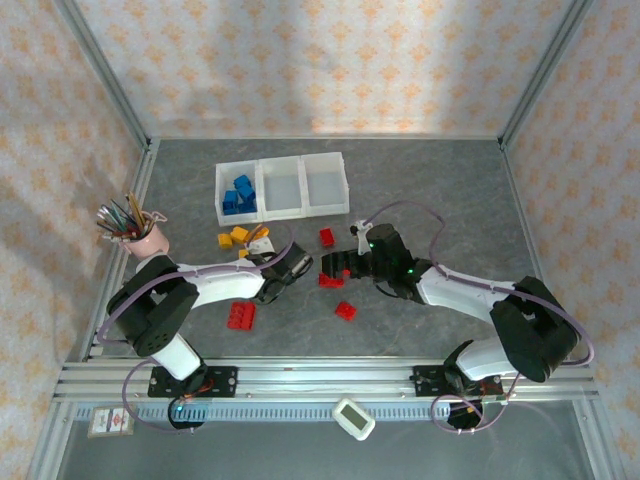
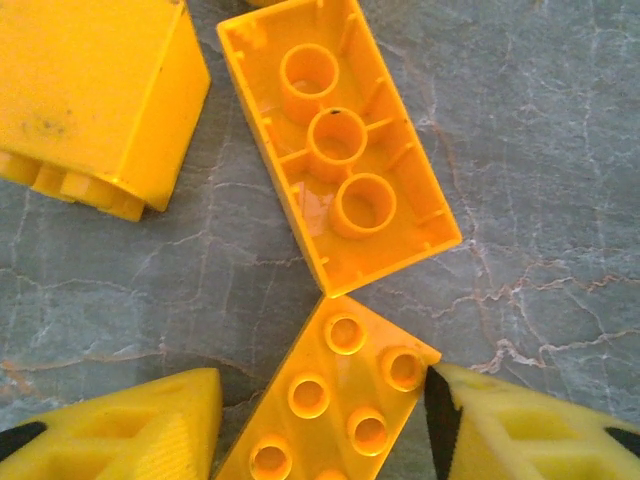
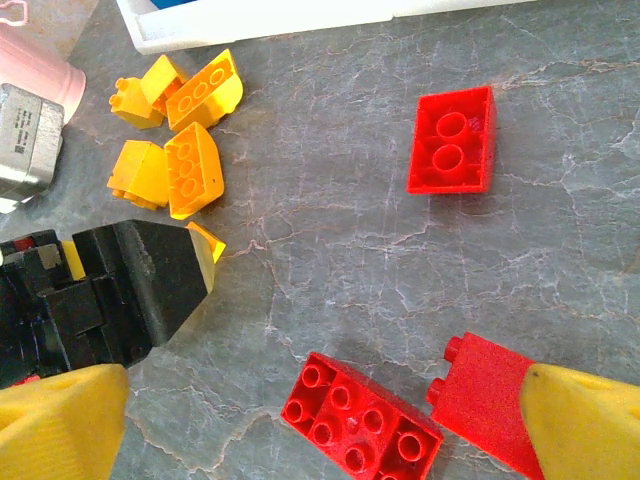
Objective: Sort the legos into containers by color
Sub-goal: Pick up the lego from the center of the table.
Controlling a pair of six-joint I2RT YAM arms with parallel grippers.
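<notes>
The studded yellow brick runs off the left wrist view's bottom edge. In the right wrist view, a yellow fingertip covers part of a red brick.

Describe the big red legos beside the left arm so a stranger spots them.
Find the left arm's black base at the grey table's near edge. Just right of it lie two long red plastic bricks, side by side and wider than the small red brick further right.

Glossy plastic legos lie on a matt, marble-veined table.
</notes>
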